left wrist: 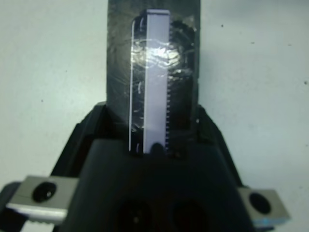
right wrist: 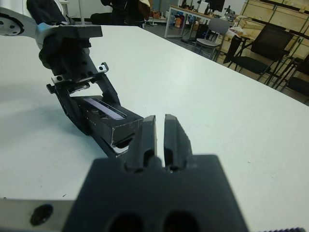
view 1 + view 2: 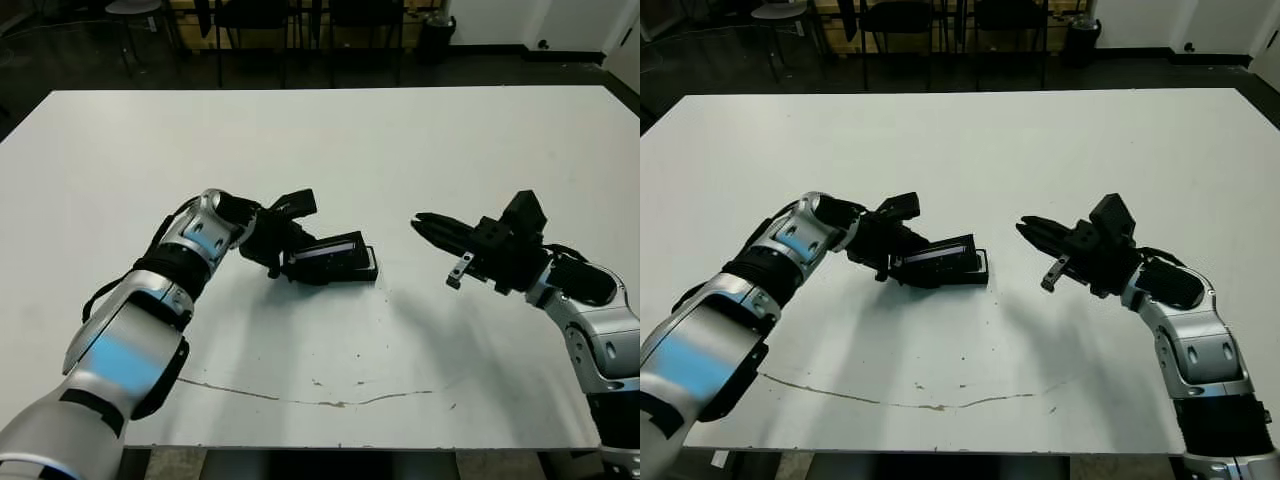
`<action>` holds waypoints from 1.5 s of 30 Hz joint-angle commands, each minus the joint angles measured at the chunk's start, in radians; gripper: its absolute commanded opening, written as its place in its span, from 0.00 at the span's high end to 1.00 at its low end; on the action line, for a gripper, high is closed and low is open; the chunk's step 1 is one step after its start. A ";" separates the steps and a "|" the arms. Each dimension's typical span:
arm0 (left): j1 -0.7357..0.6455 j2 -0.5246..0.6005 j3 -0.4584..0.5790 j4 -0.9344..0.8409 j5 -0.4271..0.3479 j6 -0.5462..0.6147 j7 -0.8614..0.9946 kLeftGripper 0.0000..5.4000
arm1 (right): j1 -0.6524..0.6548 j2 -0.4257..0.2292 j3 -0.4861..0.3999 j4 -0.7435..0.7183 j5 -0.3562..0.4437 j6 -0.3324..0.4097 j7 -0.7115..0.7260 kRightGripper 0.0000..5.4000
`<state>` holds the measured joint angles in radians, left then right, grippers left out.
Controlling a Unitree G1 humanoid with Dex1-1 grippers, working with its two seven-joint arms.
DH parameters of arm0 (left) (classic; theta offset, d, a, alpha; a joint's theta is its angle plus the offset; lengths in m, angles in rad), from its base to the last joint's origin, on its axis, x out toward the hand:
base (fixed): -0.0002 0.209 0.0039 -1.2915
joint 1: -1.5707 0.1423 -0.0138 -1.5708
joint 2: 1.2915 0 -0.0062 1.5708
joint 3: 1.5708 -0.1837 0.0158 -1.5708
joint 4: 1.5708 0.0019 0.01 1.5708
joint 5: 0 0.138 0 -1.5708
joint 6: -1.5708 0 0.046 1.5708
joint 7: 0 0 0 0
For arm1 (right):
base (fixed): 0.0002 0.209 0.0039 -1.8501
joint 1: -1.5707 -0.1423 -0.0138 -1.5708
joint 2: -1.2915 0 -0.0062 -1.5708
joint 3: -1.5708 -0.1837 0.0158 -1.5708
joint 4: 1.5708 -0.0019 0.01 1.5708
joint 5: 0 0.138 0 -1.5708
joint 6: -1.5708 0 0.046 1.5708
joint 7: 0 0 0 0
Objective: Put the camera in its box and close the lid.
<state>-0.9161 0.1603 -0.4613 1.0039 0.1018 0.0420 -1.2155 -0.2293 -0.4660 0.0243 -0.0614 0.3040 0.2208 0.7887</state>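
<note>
While my left gripper [image 3: 292, 262] pinches the shallow black, white-lined box [image 3: 345, 260] tilted, it may slip free; right gripper [image 3: 428, 228] jaws nearly together, empty.

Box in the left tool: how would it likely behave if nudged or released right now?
The box shows straight, unbent edges in the left tool's grip, so it is probably rigid. It sits tilted with one edge on the table, so it would likely drop flat if released. Its glossy black face might slip under a light grip.
</note>
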 commanded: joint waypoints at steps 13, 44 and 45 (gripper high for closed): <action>0.089 -0.244 -0.142 0.024 0.129 -0.016 0.093 0.52 | 0.018 -0.008 0.000 -0.005 -0.005 0.025 -0.010 1.00; 0.091 -0.277 -0.193 0.039 0.176 -0.020 0.228 0.78 | 0.022 -0.016 -0.007 -0.029 -0.017 0.024 -0.024 1.00; 0.091 -0.276 -0.201 0.034 0.185 -0.030 0.236 0.81 | 0.021 -0.016 -0.006 -0.029 -0.020 0.019 -0.026 1.00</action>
<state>-0.9005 -0.1554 -0.6115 0.9535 0.2006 -0.0585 -0.9814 -0.2078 -0.4764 0.0186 -0.0994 0.2878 0.2344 0.7642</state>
